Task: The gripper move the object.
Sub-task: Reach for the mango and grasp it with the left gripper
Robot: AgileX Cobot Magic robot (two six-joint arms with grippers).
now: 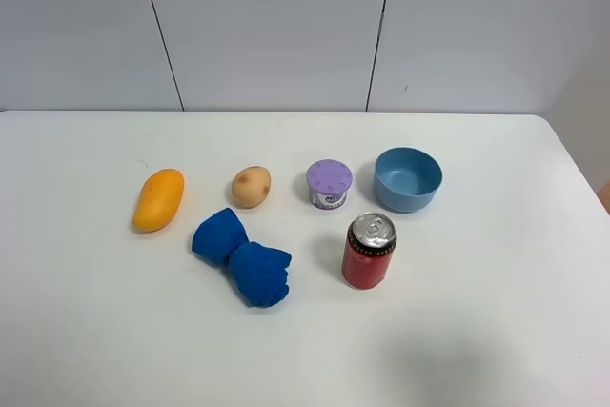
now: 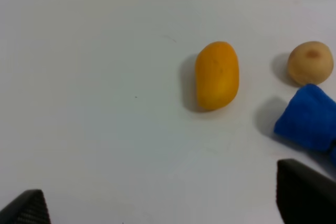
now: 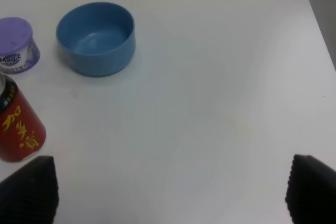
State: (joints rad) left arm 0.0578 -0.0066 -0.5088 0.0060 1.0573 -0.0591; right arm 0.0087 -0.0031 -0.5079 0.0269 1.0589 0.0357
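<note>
The mango (image 1: 158, 200) lies on its side on the left of the table (image 1: 95, 340), with nothing touching it. The potato (image 1: 252, 187) sits to its right, clear of it, and the blue cloth (image 1: 243, 256) lies near both, toward the front. Farther right stand the tub (image 1: 329, 184), the bowl (image 1: 408, 178) and the can (image 1: 368, 252).

We judge that the task has not begun: the mango is free on the table and no arm is near it. The reach, the grasp, the lift and the carry are all left to do.

Of the left end effector (image 2: 165, 205) we see only two dark fingertips at the edges of its wrist view. They are spread wide with nothing between them, and the mango (image 2: 217, 75) lies ahead of them, well apart. The right end effector (image 3: 170, 192) is likewise spread wide and empty over bare table, with the can (image 3: 16, 124) and bowl (image 3: 97, 38) ahead of it.

Neither arm shows in the high view, so we take both to be outside that frame, angled down at the table.
</note>
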